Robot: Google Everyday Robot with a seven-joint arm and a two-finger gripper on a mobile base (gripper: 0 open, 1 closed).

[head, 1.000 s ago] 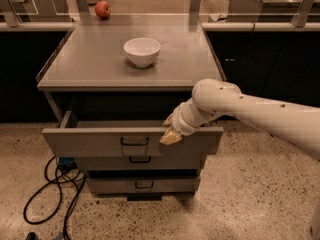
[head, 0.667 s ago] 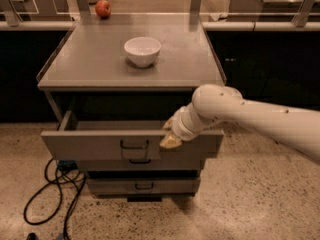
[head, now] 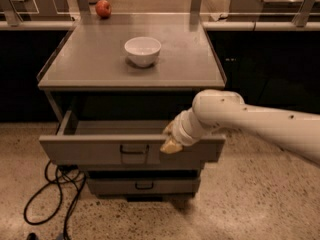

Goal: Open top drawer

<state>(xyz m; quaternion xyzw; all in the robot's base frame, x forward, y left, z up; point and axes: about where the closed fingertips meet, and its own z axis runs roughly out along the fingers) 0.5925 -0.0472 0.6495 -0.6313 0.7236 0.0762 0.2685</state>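
The top drawer sticks out under the front edge of the desk. The hand sits on its top rim, just right of the black handle. I cannot tell if the hand is wide or narrow.

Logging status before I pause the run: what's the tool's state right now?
Tool: at the front edge of the pulled-out top drawer, just right of its black handle; open or closed cannot be told.
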